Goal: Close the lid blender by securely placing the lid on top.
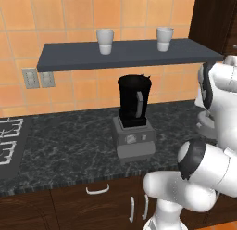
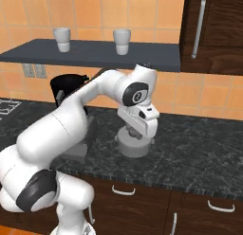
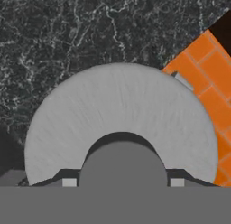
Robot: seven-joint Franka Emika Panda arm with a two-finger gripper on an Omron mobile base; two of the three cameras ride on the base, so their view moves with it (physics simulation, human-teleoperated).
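The grey round lid (image 3: 122, 110) hangs from my gripper above the dark counter, well to the right of the blender, and its raised knob (image 3: 122, 166) sits at the bottom centre of the hand view. My gripper (image 3: 122, 182) points straight down over it, closed on the knob, with one fingertip (image 3: 69, 182) against each side. From the right base view the hand (image 2: 141, 121) holds the lid (image 2: 134, 148). The blender (image 1: 134, 108), a black jar with a grey handle on a grey base, stands uncovered at mid-counter, and its jar (image 2: 66, 85) shows behind my arm.
A dark shelf (image 1: 125, 55) hangs low over the blender and carries two white cups (image 1: 105, 41) (image 1: 164, 39). A stove (image 1: 9, 141) is at the counter's left end. A tall dark cabinet (image 2: 213, 30) stands on the right.
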